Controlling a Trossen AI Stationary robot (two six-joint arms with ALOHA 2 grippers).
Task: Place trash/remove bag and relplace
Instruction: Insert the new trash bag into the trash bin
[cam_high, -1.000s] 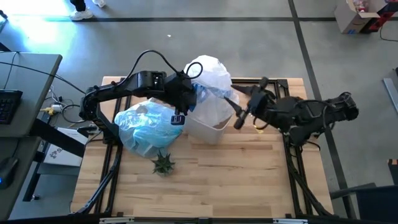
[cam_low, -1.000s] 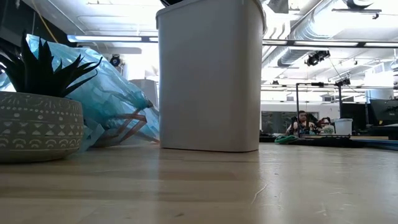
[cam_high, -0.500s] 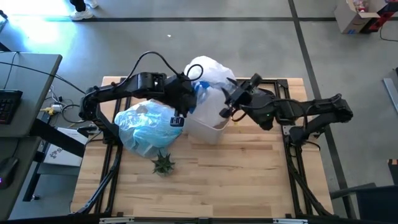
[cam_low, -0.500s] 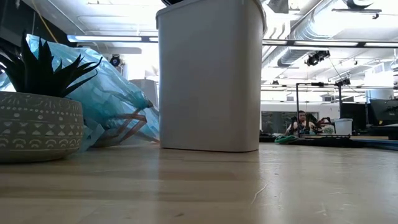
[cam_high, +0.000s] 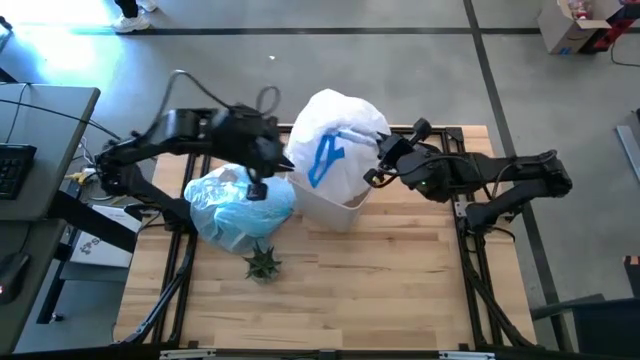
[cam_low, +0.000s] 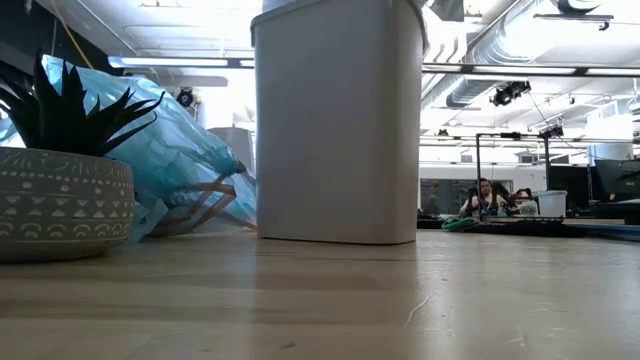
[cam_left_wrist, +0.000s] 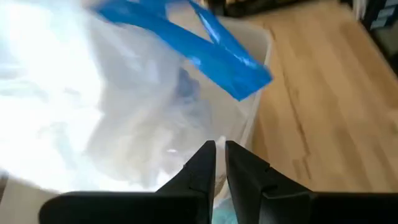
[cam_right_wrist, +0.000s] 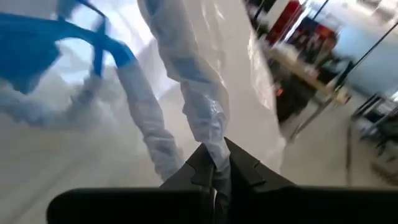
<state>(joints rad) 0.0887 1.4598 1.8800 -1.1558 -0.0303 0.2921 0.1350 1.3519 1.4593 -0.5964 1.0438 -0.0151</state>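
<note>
Wooden table (cam_high: 400, 270) holds a white bin (cam_high: 335, 208). Over it, the right gripper (cam_high: 372, 176) pinches a fresh white bag (cam_high: 335, 135); the left gripper (cam_high: 254, 188), beside the bin, stands nearly closed. The full blue bag (cam_high: 240, 205) lies beside the bin. Relining is underway; next, spreading the bag's mouth over the rim.

Quick count: two bags, one filled light-blue bag (cam_high: 238, 205) lying on the table (cam_high: 390, 270) and one white bag (cam_high: 340, 140) with blue drawstrings over the single white bin (cam_low: 337, 120); one potted plant (cam_high: 263, 263) (spiky, patterned pot); two robot arms
</note>
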